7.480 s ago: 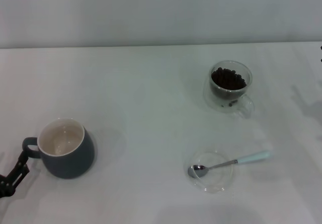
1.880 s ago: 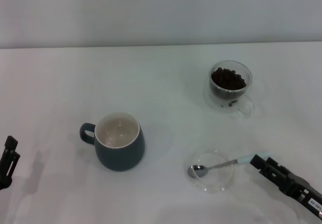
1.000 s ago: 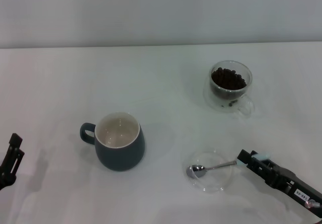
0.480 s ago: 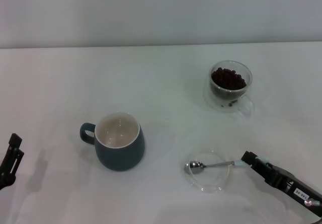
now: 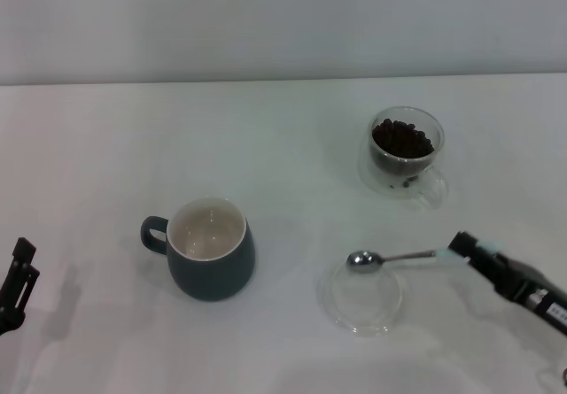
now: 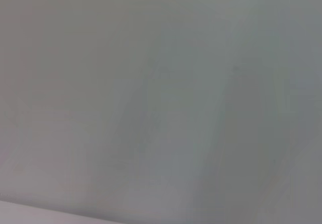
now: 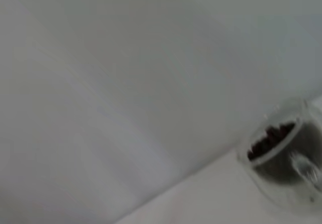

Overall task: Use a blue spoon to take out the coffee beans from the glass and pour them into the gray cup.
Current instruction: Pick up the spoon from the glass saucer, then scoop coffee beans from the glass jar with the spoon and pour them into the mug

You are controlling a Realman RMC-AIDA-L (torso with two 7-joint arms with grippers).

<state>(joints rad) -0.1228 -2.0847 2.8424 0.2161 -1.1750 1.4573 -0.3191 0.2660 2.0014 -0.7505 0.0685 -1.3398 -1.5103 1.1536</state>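
From my remote station I see the left gripper (image 5: 16, 279) at the near left edge of the table (image 5: 283, 146), well apart from everything on it; I cannot tell how its claw stands. Its wrist camera gives me only a plain pale surface.

At the near right, the right gripper (image 5: 468, 251) holds the spoon (image 5: 399, 258) by its pale blue handle, claw clamped on the handle's middle. The spoon lies roughly level above the table, handle to the right, metal bowl to the left, lifted clear of the saucer (image 5: 359, 298). The bowl of the spoon hangs over the saucer's far rim. I see no beans in the spoon.

The clear saucer sits on the table just left of the gripper, nearer to me than the spoon.

Left of centre stands the cup (image 5: 211, 259), upright, its loop handle pointing left and its cream inside showing. It is well apart from the saucer and the spoon.

Farther off, to the right, the glass (image 5: 406, 153) stands upright with its clear handle turned toward the near right. The beans (image 5: 403, 137) are heaped inside it, nearly to the rim. The right wrist camera catches the glass (image 7: 282, 158) with the dark beans (image 7: 269, 136) in it, blurred, against a pale wall.
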